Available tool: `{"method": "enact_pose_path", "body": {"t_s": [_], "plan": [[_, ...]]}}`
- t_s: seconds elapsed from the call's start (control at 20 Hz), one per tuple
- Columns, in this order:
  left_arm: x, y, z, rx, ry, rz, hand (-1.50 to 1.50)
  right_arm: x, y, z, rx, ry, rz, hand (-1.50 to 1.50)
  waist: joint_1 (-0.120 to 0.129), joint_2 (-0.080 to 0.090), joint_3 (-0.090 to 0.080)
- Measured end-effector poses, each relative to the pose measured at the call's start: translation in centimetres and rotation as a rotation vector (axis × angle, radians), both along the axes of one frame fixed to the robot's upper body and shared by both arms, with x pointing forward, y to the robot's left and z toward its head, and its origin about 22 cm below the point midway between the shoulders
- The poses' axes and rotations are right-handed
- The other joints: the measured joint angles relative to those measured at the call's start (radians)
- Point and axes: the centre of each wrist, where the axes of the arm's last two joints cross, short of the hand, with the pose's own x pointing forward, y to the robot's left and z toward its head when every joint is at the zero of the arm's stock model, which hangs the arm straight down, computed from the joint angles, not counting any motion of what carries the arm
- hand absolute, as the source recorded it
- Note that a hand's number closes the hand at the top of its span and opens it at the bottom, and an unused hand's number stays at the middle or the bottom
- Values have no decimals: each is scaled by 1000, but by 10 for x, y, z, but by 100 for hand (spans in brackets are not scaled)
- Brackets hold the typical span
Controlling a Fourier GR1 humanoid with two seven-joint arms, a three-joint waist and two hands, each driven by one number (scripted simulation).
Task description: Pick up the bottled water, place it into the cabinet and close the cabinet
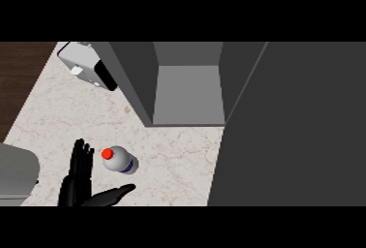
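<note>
Cabinet (187,87) interior open toward the counter (178,155); bare floor inside, side walls flank the opening. Open cabinet door (293,126) walls off the counter's right side. Bottled water (119,160) stands near the front edge; bare marble between it and the opening. Appliance (87,64) occupies the far left corner.

Setting: kitchen. Indicators: a pale marble-patterned surface (79,111); an open grey cabinet (187,87) standing on it; a white and black appliance (87,64) just left of the cabinet; dark wood flooring (18,72) further left.
</note>
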Motion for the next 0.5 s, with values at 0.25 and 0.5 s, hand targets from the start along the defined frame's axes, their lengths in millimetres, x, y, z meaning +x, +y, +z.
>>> {"method": "enact_pose_path", "body": {"t_s": [0.25,0.5], "plan": [[1,5,-29,-22,-12,6,-150,1,1,0,-6,-5,-1,-150,1,0,0],[3,9,-52,-29,-35,18,-150,0,-1,-1,-9,-5,-18,-150,0,0,0]]}}
